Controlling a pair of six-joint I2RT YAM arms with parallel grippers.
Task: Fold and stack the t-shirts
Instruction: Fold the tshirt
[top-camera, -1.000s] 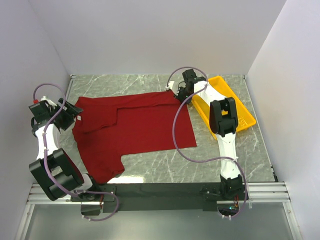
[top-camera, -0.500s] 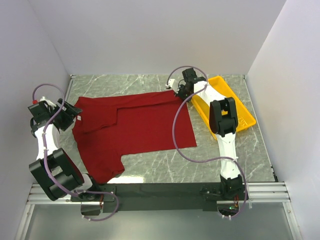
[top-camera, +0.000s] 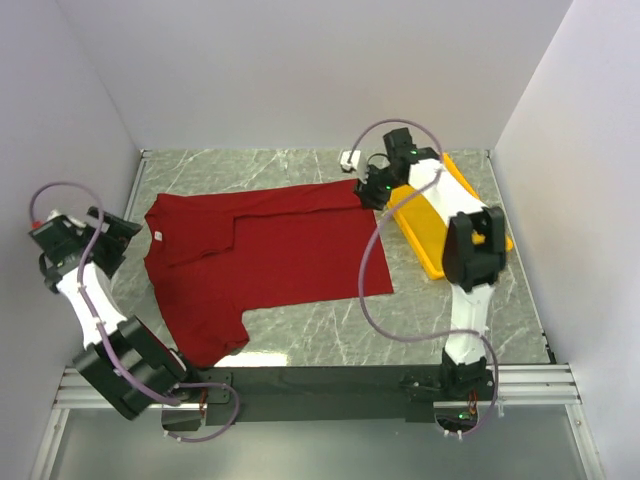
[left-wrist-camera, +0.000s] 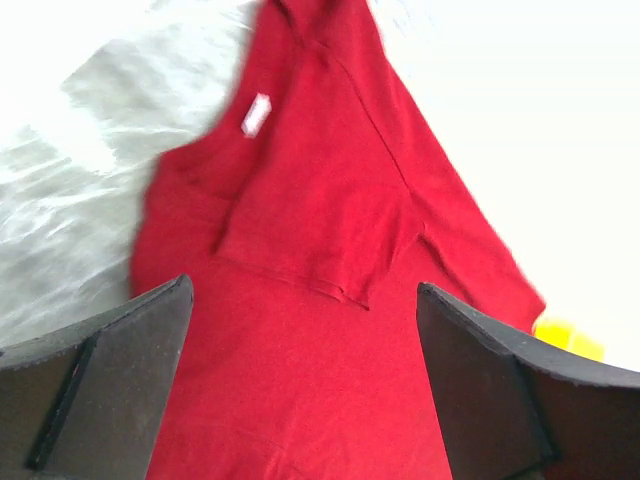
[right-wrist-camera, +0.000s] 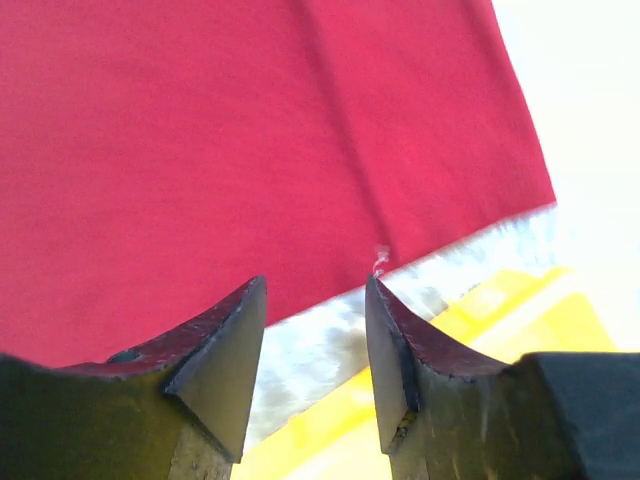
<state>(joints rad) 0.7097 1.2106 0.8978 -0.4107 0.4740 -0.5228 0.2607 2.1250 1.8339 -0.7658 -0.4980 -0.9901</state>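
Right of the t-shirt (top-camera: 270, 255), just beside it, lies the yellow tray (top-camera: 420, 225).

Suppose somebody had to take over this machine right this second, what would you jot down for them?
Left gripper: open, empty, off the t-shirt at its collar end.
Right gripper: open, empty, at the shirt's far right corner, beside the yellow tray.
Shirt: spread on the table; the far sleeve seems folded in, the near one sticks out.
Left to do: most of the folding, then stacking.
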